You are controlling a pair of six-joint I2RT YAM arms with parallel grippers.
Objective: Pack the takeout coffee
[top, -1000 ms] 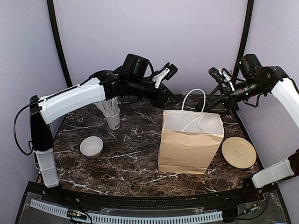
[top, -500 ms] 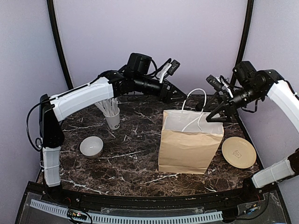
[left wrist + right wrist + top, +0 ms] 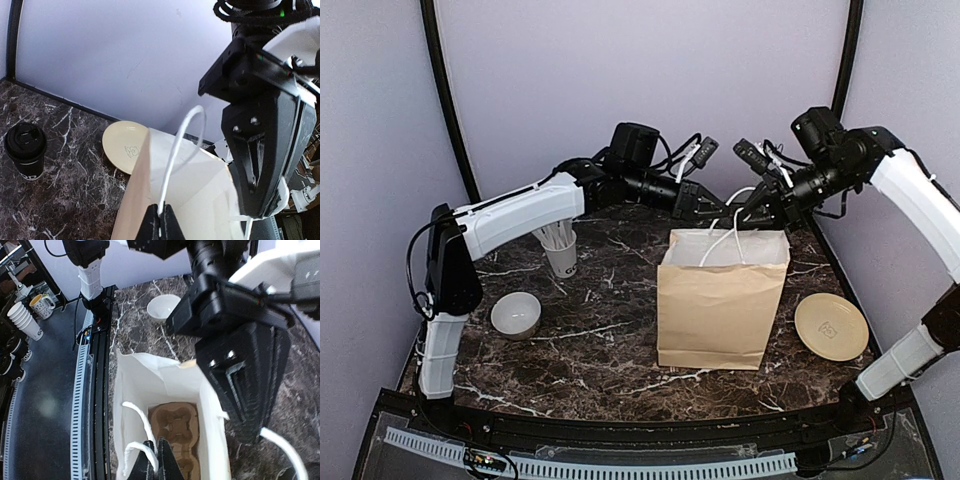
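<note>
The left end effector (image 3: 160,225) pinched one white handle (image 3: 181,142), the right end effector (image 3: 154,455) the other, likely spreading the brown paper bag (image 3: 720,310) for the takeout coffee (image 3: 26,150).

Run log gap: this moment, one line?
left gripper shut on one handle | right gripper shut on other handle | coffee cup lidded, on table, unpacked | bag upright

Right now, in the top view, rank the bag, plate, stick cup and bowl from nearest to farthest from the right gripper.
1. brown paper bag: centre of the table, gripped at its top by the right gripper.
2. plate: right side, beside the bag.
3. white cup of sticks: left side, towards the back.
4. white bowl: far left, nearer the front.
</note>
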